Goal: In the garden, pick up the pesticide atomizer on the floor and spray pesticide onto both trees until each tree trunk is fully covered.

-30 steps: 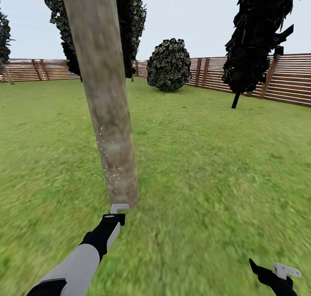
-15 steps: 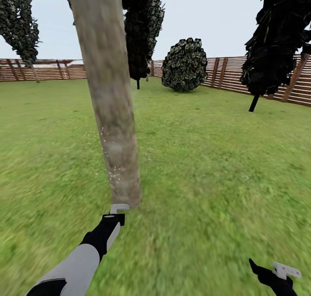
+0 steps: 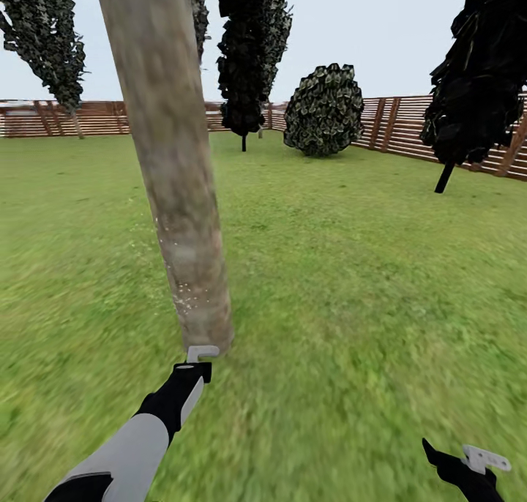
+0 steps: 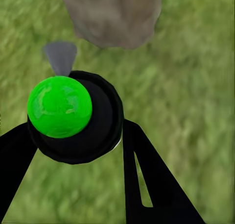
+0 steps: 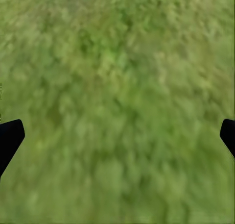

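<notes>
A thick mottled grey-brown tree trunk (image 3: 176, 195) rises just ahead of my left gripper (image 3: 199, 356), whose tip sits at the trunk's foot. Whitish specks of pesticide (image 3: 183, 293) dot the lower bark. In the left wrist view the pesticide atomizer (image 4: 73, 121), a round black body with a bright green top and a grey nozzle, sits clamped between my black fingers (image 4: 147, 180), with the trunk base (image 4: 112, 13) just beyond the nozzle. My right gripper (image 3: 468, 462) hangs low over grass, open and holding nothing.
Green lawn (image 3: 366, 268) spreads all around, ringed by a brown slat fence (image 3: 410, 129). A round bush (image 3: 324, 110) stands at the back. Black-leaved trees (image 3: 252, 48) (image 3: 479, 70) stand behind and to the right, and a dark-foliaged tree (image 3: 47, 41) at far left.
The whole picture has slid to the right, so the camera has swung left. The trunk now sits slightly further left and leans more. Both arms hold their places in the view.
</notes>
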### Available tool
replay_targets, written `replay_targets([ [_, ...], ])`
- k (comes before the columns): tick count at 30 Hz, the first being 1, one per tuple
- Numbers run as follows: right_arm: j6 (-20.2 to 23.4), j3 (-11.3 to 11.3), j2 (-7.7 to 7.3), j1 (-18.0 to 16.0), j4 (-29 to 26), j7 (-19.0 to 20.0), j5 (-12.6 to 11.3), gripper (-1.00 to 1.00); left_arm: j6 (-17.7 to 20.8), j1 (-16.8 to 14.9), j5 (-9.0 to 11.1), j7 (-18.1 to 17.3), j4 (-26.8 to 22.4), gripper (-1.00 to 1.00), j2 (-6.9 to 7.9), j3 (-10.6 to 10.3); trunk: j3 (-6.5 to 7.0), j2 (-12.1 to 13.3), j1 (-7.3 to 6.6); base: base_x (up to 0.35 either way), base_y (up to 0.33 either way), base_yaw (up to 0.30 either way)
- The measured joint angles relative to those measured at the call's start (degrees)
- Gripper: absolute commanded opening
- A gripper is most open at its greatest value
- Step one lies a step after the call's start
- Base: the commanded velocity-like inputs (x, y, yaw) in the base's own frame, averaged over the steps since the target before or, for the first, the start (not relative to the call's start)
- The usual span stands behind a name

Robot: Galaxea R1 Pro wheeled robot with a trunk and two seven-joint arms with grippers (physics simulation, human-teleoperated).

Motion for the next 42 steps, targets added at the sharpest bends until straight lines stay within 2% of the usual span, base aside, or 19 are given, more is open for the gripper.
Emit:
replay_targets([
  [23,0.0,0.0,0.0,0.0,0.0,0.0,0.0,1.0,0.0,0.0,0.0,-0.1,0.1,-1.0,0.0,0.0,0.0,0.0,0.0,0.096,-0.27,0.277],
  [42,-0.1,0.0,0.0,0.0,-0.1,-0.1,0.0,1.0,0.0,0.0,0.0,-0.1,0.0,-1.0,0.07,0.1,0.0,0.0,0.0,0.027,-0.27,0.015],
])
